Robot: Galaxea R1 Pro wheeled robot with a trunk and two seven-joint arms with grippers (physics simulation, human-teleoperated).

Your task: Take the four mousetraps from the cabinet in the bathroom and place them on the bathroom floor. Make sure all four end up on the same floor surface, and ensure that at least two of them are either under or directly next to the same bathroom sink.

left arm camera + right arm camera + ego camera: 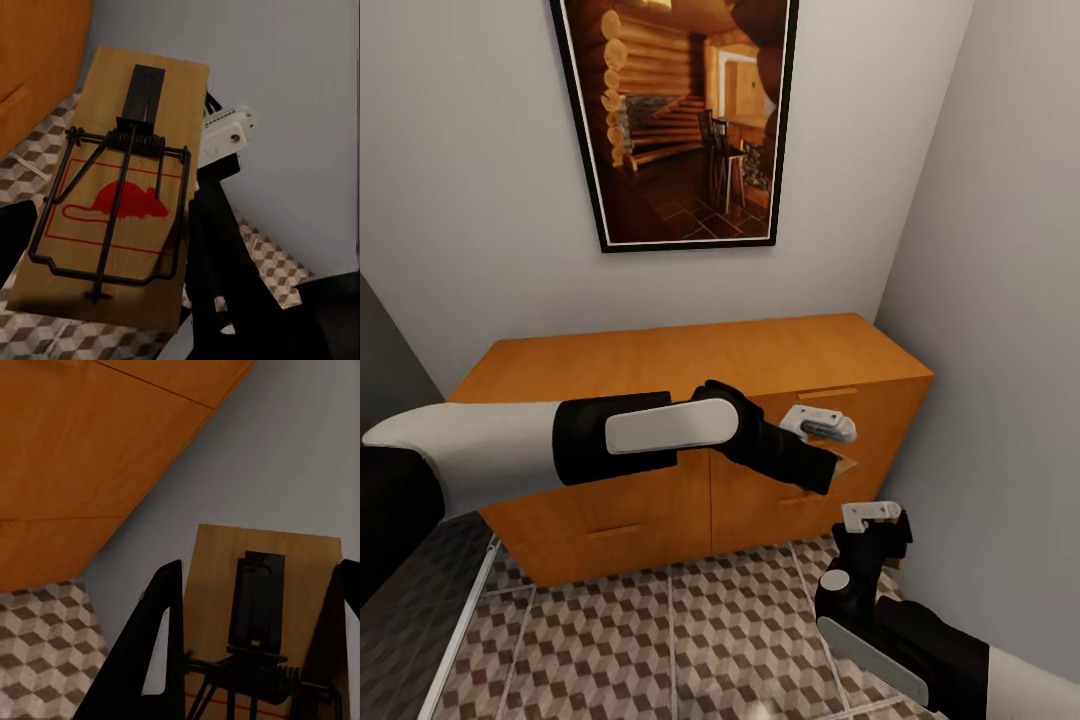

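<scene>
While I stand facing the orange-brown cabinet (690, 360) in the corner, my left gripper (830, 462) reaches across its drawer fronts and is clamped on a mousetrap (120, 187), a tan board with a dark spring bar and a red mouse print. My right gripper (872, 520) hangs lower, near the grey wall (1000, 300) above the cube-patterned bathroom floor (660, 630), its fingers (161, 645) closed on either side of a second mousetrap (259, 600).
</scene>
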